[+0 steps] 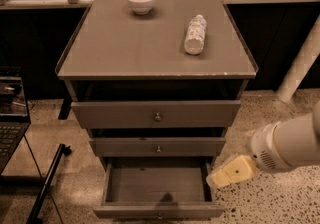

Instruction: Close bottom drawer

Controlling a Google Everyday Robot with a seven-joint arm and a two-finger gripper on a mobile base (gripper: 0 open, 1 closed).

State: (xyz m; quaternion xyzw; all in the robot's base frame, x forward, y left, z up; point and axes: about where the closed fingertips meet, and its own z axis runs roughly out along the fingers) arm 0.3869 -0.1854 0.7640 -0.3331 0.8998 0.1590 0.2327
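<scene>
The grey-brown cabinet (155, 48) has three drawers. The bottom drawer (158, 188) is pulled far out, and its empty inside shows. Its slim front (158, 211) with a tiny knob lies at the lower edge of the view. The middle drawer (158, 146) and the top drawer (156, 114) stand slightly out. My gripper (227, 172) is a cream-coloured end on a white arm. It is low on the right, just beside the open bottom drawer's right side wall.
A white bowl (140, 1) and a plastic bottle (194, 34) lying on its side rest on the cabinet top. A laptop (10, 113) and a black stand leg (47, 183) are on the left. A white post (301, 63) stands at the right on the speckled floor.
</scene>
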